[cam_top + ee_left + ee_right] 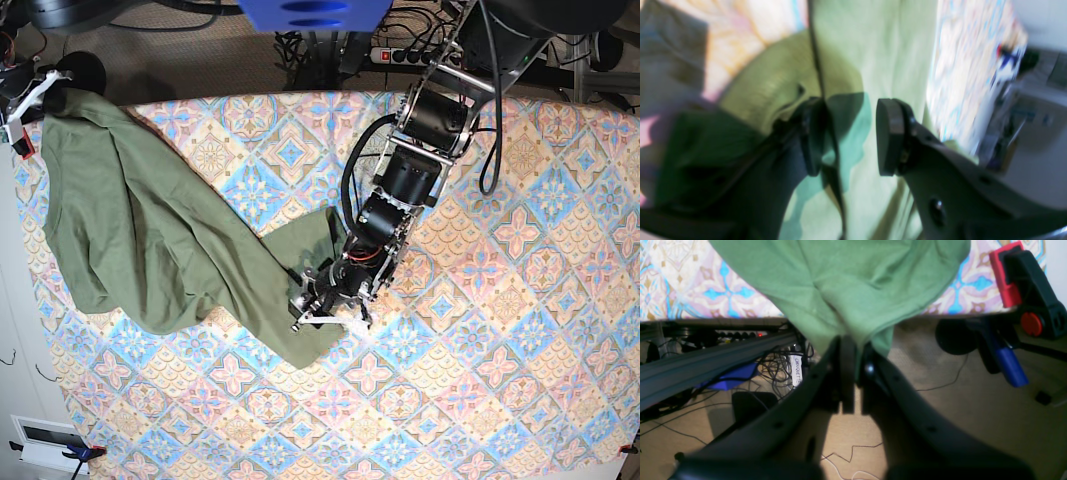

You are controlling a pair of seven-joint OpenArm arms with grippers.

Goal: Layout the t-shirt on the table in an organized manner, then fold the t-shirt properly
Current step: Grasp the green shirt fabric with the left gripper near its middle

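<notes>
The t-shirt (140, 230) is lying stretched across the desk (500, 380), running as a long diagonal band from the far corner on the base view's left down toward the middle of the patterned cloth. It is wrinkled and partly bunched rather than lying flat, with a wider mass near the left edge and a narrower tail ending near the centre.

The right claw (851, 373) is sitting closed on a gathered bit of the shirt's edge, just past the desk's corner, with the fabric fanning up from between its fingers onto the cloth. In the base view that claw (62, 82) is only partly showing at the top left corner, where the shirt is rising to meet it. A red and black clamp (1020, 283) is gripping the desk edge close by, and cables (773, 368) are hanging beneath the desk.

The left claw (848, 133) is hovering low over the shirt's tail near the desk's middle, its jaws standing partly apart. One pad (888, 136) is showing clearly with green fabric lying in the gap behind it; the other finger is dark and blurred against a fold of cloth, so I cannot tell whether it is touching the shirt. In the base view the left arm (400, 190) is reaching down from the top to that tail end.
</notes>
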